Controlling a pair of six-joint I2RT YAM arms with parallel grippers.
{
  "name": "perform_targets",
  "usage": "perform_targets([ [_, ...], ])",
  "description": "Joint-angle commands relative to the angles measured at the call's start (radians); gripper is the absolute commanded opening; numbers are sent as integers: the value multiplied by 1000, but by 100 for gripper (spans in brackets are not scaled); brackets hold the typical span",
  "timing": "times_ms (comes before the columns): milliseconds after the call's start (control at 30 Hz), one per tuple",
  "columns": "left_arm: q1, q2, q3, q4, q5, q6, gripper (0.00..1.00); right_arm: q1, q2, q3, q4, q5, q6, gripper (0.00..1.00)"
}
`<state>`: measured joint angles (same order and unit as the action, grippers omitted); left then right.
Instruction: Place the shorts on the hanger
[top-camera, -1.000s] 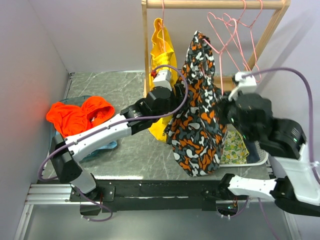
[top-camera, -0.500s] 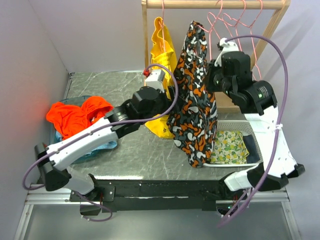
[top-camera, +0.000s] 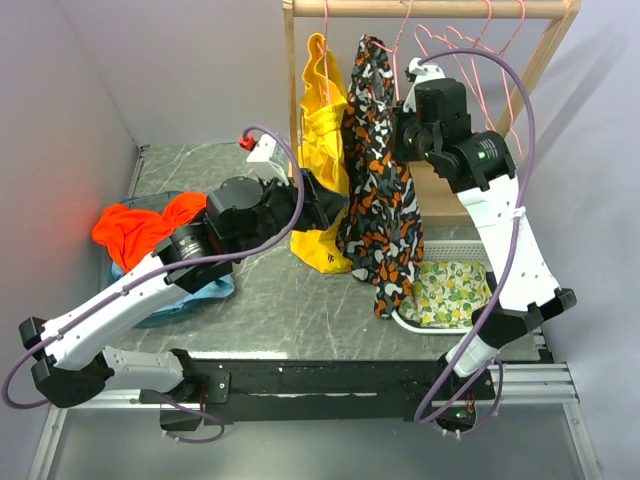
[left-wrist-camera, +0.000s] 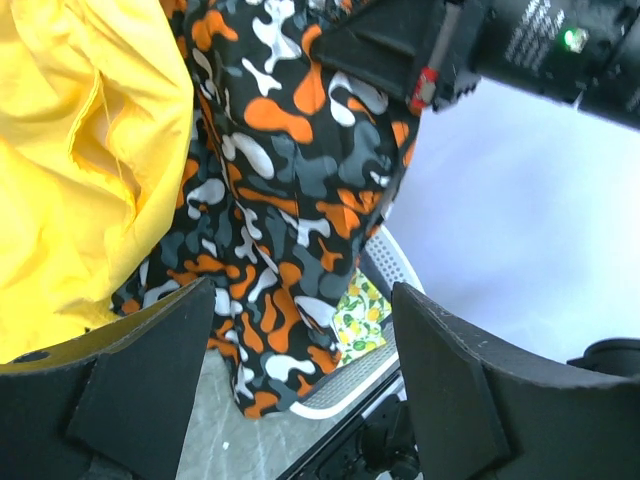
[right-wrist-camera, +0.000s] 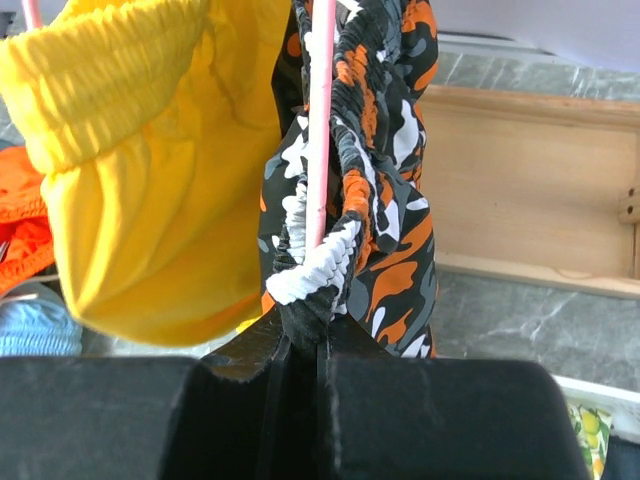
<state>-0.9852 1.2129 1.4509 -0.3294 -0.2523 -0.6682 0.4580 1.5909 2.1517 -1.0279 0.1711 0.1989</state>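
Shorts (top-camera: 378, 200) farther back now, limp, camouflage-blotched

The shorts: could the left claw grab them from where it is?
Probably yes: the left claw is open and faces the shorts directly; the yellow garment hangs beside them, not in between.

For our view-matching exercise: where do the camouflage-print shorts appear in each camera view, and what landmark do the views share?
Top external: shorts hang upper centre.
Left wrist: shorts fill the centre.
Right wrist: shorts run down the centre.
Shared landmark: yellow garment just left of them.
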Motion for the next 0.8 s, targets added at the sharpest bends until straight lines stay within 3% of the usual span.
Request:
perform_targets([
  [0, -1, -32, -23, -20, -16, 30, 77, -7, 12, 60, 127, 31, -35, 0],
  [300, 5, -36, -44, -19, -19, 25, 79, 13, 86, 141, 111, 76, -61, 0],
  [700, 10, -82, -112, -30, -59, 18, 84, 36, 86, 68, 157, 117, -24, 0],
  [767, 10, -90, -122, -34, -65, 15, 85, 37, 80, 76, 144, 131, -16, 7],
])
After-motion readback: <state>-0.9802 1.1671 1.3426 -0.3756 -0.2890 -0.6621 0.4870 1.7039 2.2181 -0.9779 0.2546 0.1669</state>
